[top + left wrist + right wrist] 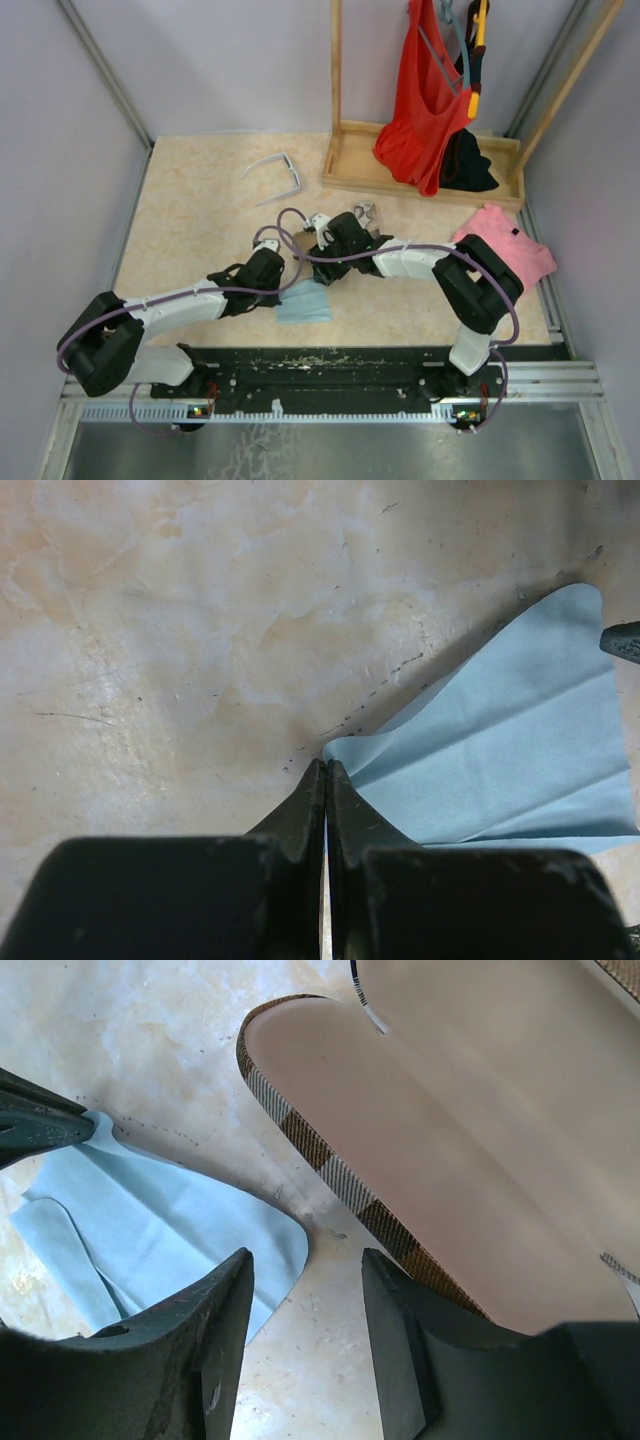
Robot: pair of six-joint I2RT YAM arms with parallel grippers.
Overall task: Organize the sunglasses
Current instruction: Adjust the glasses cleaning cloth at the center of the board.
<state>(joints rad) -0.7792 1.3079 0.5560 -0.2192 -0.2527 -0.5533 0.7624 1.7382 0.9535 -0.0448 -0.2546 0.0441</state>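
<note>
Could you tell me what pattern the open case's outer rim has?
Brown-and-cream plaid on the case, best seen in the right wrist view.

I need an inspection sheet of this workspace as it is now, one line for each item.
Surface: beige table, with small dark marks.
Job's things: white-framed sunglasses just left of the wooden tray, arms unfolded; dark wire pair apparently near the tray, too small to be sure.
Clutter: light blue cloth; open brown-checked case, bare inside where visible; pink garment.
Grippers: left gripper shut on the cloth's corner; right gripper open, over the table between cloth and case.
Cables: purple cables along both arms, looping near the wrists.
Surroundings: wooden tray with red garment and black garment; pale walls.
</note>
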